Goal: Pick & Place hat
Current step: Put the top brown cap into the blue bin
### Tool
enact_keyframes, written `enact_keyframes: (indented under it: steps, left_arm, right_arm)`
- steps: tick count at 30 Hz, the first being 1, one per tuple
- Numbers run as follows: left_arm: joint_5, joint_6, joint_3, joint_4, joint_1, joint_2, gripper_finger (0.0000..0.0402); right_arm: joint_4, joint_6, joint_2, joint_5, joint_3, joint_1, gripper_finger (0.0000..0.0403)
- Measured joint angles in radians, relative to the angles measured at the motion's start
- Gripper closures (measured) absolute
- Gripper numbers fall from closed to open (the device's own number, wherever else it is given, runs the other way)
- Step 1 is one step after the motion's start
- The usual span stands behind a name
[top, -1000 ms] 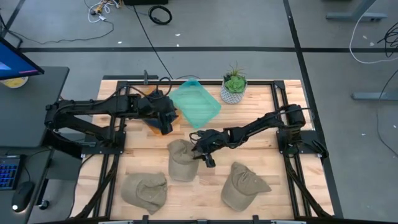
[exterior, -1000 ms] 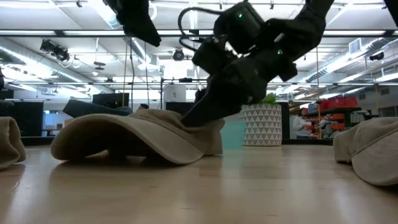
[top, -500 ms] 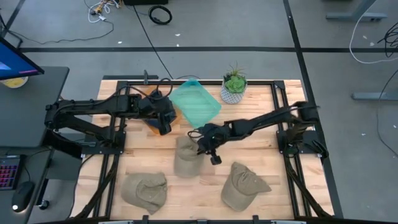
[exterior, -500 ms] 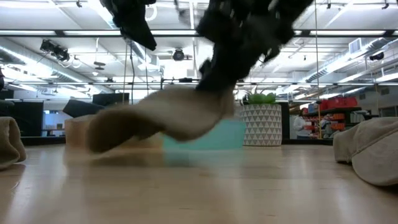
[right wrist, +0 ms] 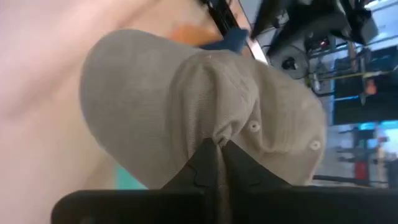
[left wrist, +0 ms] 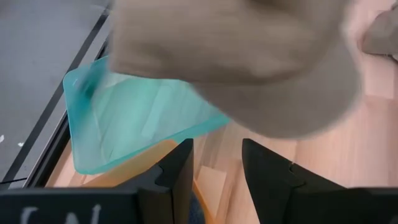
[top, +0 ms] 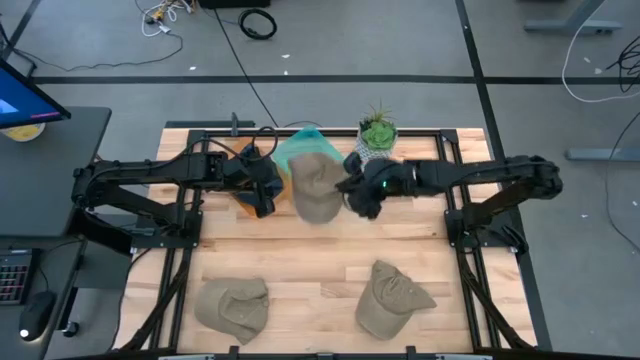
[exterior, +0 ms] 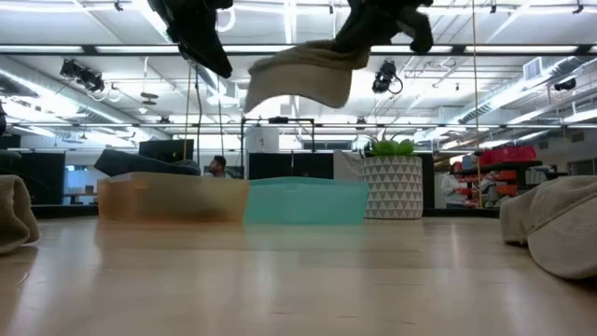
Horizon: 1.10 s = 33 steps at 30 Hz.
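A beige cap [top: 315, 187] hangs in the air over the teal bin [top: 300, 152] at the table's far middle; it also shows in the low view [exterior: 303, 70]. My right gripper [top: 352, 188] is shut on it. My left gripper [top: 262, 195] is open and empty, hovering beside the bin over an orange box [top: 245, 205]. Two more beige caps lie at the near edge, one left [top: 232, 303] and one right [top: 392, 297]. My right gripper pinches a bunched fold of the cap's crown [right wrist: 217, 138] between its two fingertips. The fingers come from the table's right side. The cap is lifted clear, hanging out past the fingers with its brim [right wrist: 118, 118] away from the gripper.
A potted plant [top: 376, 140] in a white patterned pot stands at the far edge, right of the teal bin. The orange box [exterior: 173, 199] and teal bin [exterior: 306, 201] sit side by side. Bare wood lies in the table's middle.
My right gripper has gone up and toward the table's far edge with the cap. The cap lay on the table's middle a second ago; it is now lifted clear and hangs over the teal bin.
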Motion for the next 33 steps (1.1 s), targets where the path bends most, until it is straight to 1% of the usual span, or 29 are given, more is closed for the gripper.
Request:
enact_keyframes:
  steps: [3, 5, 7, 10, 14, 17, 20, 23, 25, 33]
  left_arm:
    - [0.0, 0.0, 0.0, 0.001, 0.0, 0.0, 0.0262]
    - [0.0, 0.0, 0.0, 0.001, 0.0, 0.0, 0.0262]
    - [0.0, 0.0, 0.0, 0.001, 0.0, 0.0, 0.0262]
    - [0.0, 0.0, 0.0, 0.001, 0.0, 0.0, 0.0262]
    - [0.0, 0.0, 0.0, 0.001, 0.0, 0.0, 0.0262]
    - [0.0, -0.001, 0.0, 0.001, 0.0, 0.0, 0.0262]
    - [0.0, -0.005, 0.0, 0.001, 0.0, 0.0, 0.0262]
    - [0.0, -0.005, 0.0, 0.001, 0.0, 0.0, 0.0262]
    - [0.0, -0.005, 0.0, 0.001, 0.0, 0.0, 0.0262]
    - [0.0, -0.022, 0.0, 0.001, 0.0, 0.0, 0.0262]
  right_arm:
    - [-0.006, -0.156, 0.0, -0.029, 0.0, -0.094, 0.0396]
    - [-0.005, -0.276, 0.012, -0.073, 0.0, -0.16, 0.0396]
    - [-0.001, -0.408, 0.038, -0.131, 0.0, -0.219, 0.0396]
    - [0.037, -0.604, 0.094, -0.152, 0.0, -0.283, 0.0397]
    - [0.138, -0.696, 0.192, -0.15, 0.0, -0.33, 0.0397]
    - [0.166, -0.736, 0.254, -0.148, 0.0, -0.341, 0.0397]
    - [0.166, -0.723, 0.3, -0.154, 0.0, -0.344, 0.0396]
    - [0.162, -0.635, 0.33, -0.216, 0.0, -0.344, 0.0386]
    - [0.178, -0.574, 0.342, -0.242, 0.0, -0.344, 0.0374]
    - [0.23, -0.383, 0.346, -0.246, 0.0, -0.358, 0.0312]
